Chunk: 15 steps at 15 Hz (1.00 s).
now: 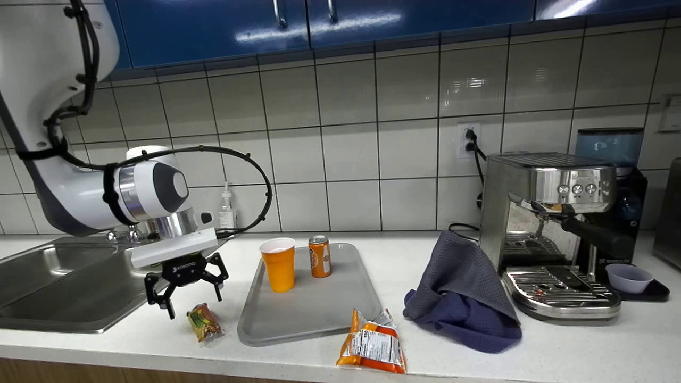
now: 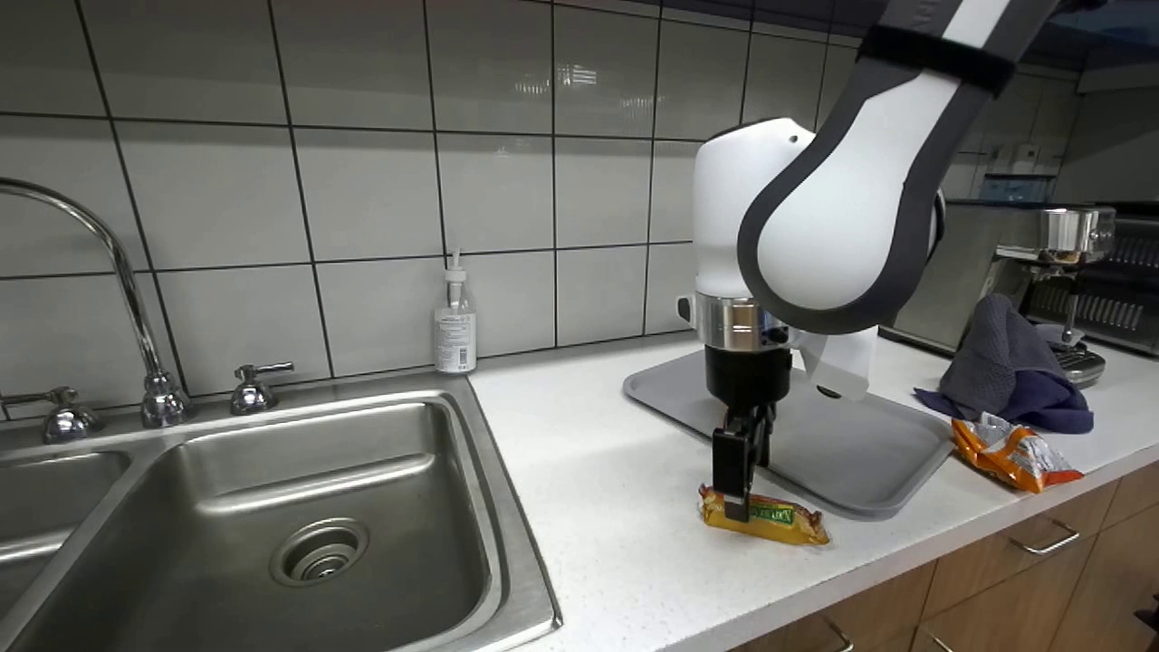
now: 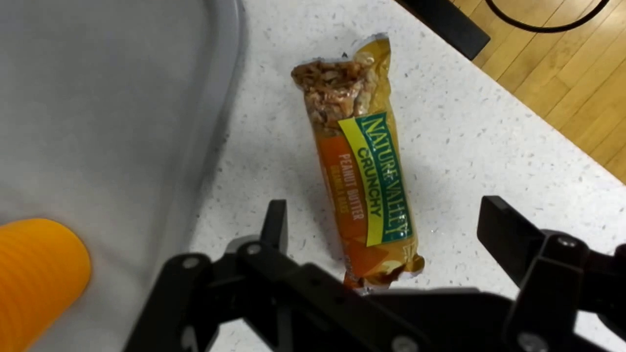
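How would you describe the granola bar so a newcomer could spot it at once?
Start at the steel sink and move across the white counter toward the gray tray. Between the two, below the open pincer, lies the granola bar. Unlike the orange snack bag near the tray's corner, it is long and narrow, with a green Nature Valley panel.

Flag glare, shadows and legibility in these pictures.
Glare streaks the blue cabinets in an exterior view; light reflects off the wall tiles in both exterior views; in the wrist view, the granola bar casts a soft shadow, its brand name legible.
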Motion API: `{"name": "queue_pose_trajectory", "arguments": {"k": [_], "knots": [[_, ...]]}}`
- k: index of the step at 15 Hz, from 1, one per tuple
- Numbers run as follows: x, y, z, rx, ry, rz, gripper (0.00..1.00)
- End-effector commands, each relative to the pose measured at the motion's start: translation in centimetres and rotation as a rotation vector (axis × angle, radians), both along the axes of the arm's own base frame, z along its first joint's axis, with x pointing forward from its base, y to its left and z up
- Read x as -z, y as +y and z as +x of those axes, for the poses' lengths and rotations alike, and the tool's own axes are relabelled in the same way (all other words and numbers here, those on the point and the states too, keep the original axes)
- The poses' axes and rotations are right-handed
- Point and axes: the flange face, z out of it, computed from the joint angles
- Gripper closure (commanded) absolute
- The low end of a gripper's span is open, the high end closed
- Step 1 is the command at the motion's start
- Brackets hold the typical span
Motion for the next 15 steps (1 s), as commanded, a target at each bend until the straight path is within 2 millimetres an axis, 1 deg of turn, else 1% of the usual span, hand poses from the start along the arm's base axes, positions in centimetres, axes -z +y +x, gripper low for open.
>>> {"name": "queue_pose_trajectory", "arguments": {"k": [1, 7, 15], "knots": [[0.6, 0.1, 0.7, -0.033, 0.021, 0.014, 0.0], [1.5, 0.0, 0.7, -0.043, 0.038, 0.014, 0.0], [2.1, -0.2, 0.8, -0.039, 0.047, 0.014, 0.0]]}}
